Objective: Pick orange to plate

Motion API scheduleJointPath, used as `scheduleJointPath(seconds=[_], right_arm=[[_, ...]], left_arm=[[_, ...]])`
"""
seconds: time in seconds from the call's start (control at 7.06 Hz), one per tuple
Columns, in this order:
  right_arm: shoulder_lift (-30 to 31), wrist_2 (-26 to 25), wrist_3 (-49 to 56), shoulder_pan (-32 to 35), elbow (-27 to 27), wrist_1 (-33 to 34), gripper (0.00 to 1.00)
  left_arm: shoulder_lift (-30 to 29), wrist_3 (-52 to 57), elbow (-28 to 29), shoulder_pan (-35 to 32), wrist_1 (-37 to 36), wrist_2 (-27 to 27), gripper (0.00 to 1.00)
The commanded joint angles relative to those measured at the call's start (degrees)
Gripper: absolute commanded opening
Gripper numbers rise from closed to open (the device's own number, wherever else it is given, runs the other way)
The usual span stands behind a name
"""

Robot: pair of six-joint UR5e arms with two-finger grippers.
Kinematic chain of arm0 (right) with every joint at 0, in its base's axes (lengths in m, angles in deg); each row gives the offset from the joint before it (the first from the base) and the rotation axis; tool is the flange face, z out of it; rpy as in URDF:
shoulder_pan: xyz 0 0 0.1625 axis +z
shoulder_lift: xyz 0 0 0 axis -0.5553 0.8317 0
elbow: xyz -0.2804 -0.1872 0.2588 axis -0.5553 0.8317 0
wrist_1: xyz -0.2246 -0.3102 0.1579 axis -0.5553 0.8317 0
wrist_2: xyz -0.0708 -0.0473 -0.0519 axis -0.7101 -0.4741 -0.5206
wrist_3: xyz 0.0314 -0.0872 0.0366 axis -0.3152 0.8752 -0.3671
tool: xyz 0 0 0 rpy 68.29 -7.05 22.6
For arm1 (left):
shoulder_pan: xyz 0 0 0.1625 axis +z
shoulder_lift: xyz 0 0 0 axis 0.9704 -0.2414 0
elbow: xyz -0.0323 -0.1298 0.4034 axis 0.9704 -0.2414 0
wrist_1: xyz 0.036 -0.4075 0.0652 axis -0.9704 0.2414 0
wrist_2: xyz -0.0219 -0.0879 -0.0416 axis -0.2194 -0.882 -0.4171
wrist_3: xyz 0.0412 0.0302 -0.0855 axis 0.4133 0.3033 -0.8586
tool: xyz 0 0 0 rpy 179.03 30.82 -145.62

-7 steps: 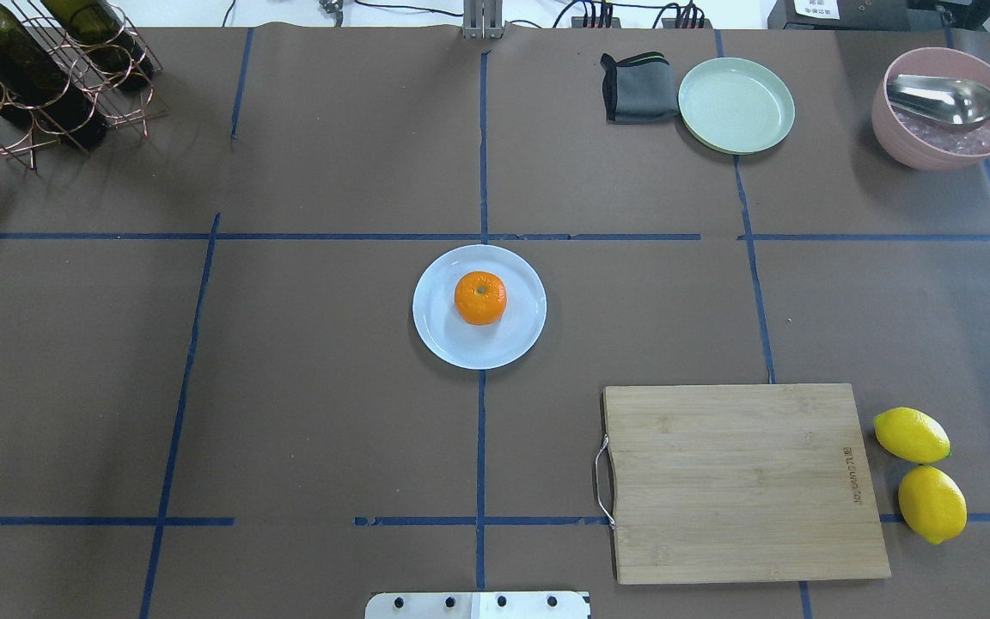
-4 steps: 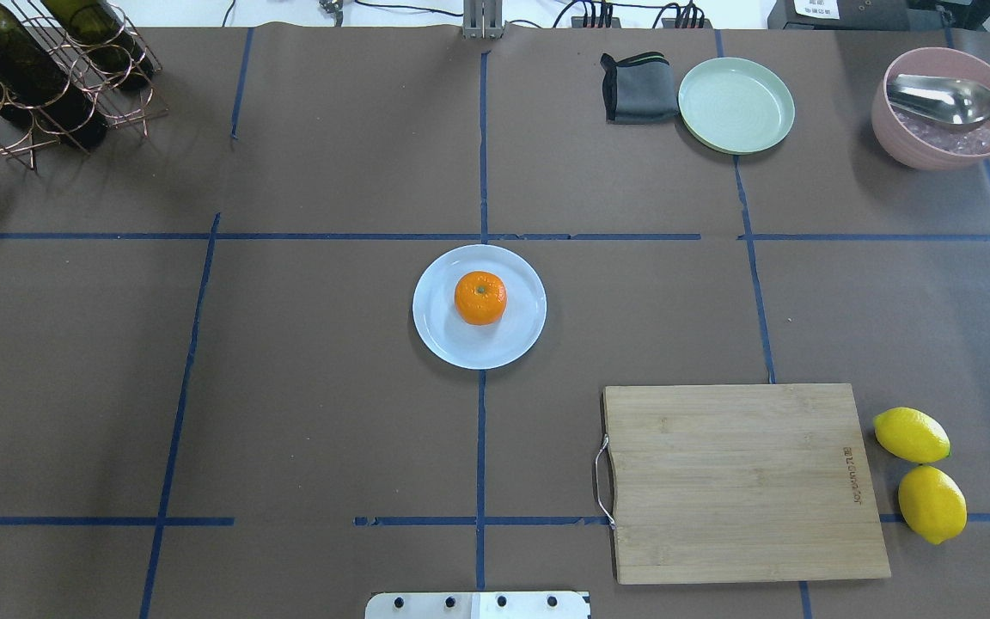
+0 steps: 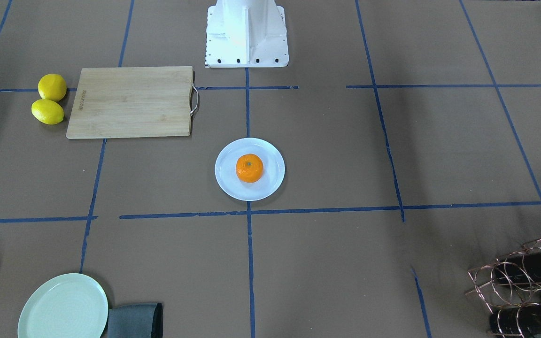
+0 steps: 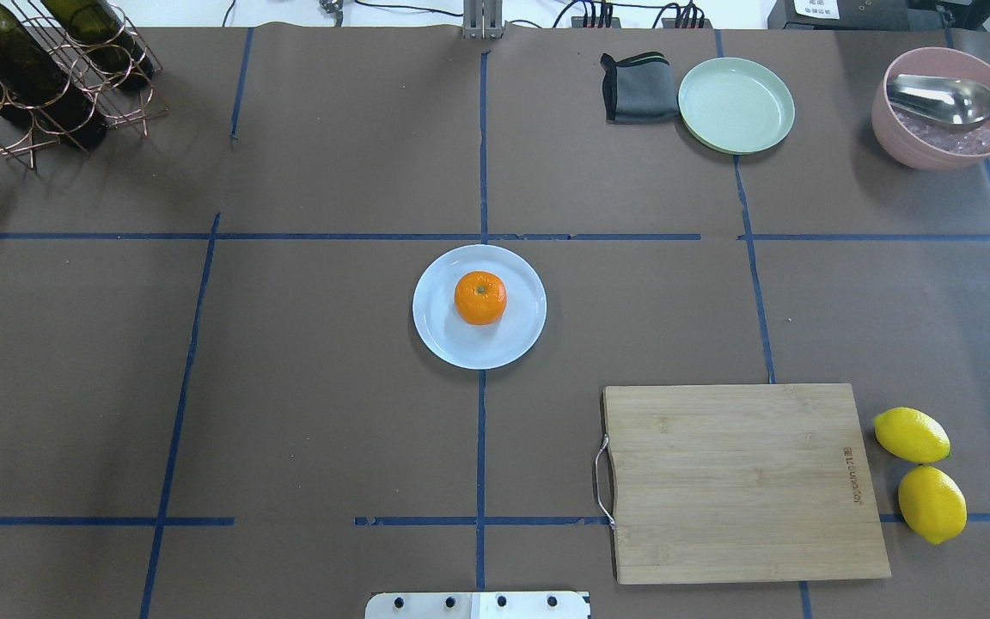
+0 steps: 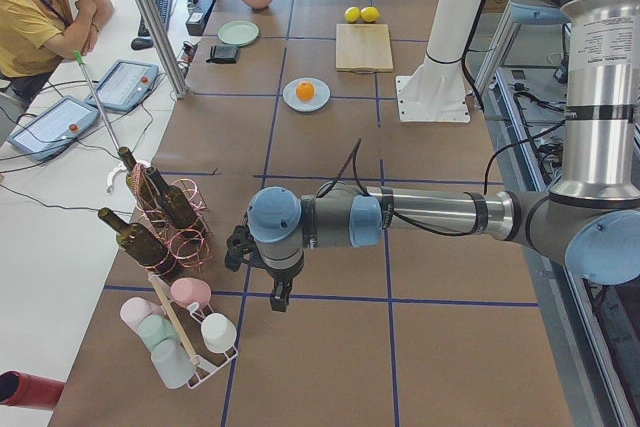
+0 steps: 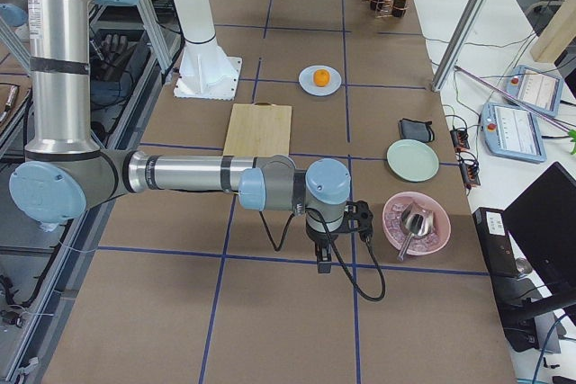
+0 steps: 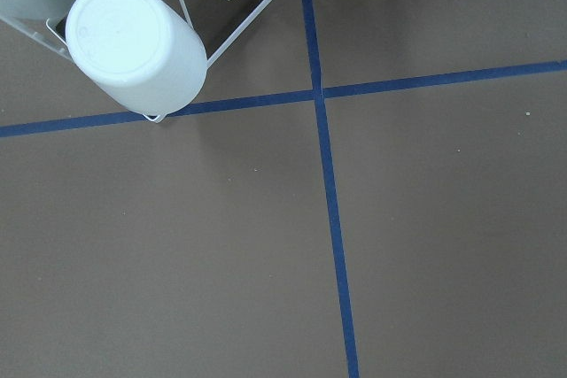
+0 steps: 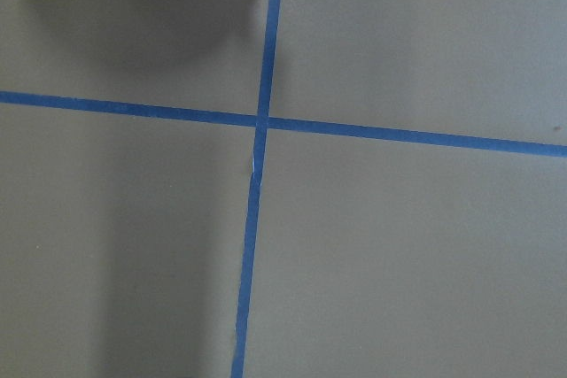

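Overhead exterior shows the orange (image 4: 480,297) resting stem-up near the middle of the pale plate (image 4: 443,340), at the centre of the surface, so the placing looks done. The left gripper (image 5: 278,297) and right gripper (image 6: 324,261) hang over opposite ends of the surface, well apart from the fruit; whether either is released or clenched I cannot tell. The orange should be light, firm and apt to roll: take it from above, across its widest part, squeezing gently

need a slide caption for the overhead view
Orange sitting on the pale plate mid-frame, cutting board and two lemons lower right.
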Motion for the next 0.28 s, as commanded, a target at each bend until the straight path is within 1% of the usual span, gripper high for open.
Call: scheduleJointPath(seconds=[0.0,0.14], right_arm=[[0.00,0.00,0.00,-0.03,-0.02,0.00,1.00],[0.00,0.00,0.00,-0.03,-0.02,0.00,1.00]], left_arm=[[0.00,0.00,-0.09,0.00,0.07,0.00,1.00],[-0.09,0.00,0.00,0.00,0.07,0.09,1.00]])
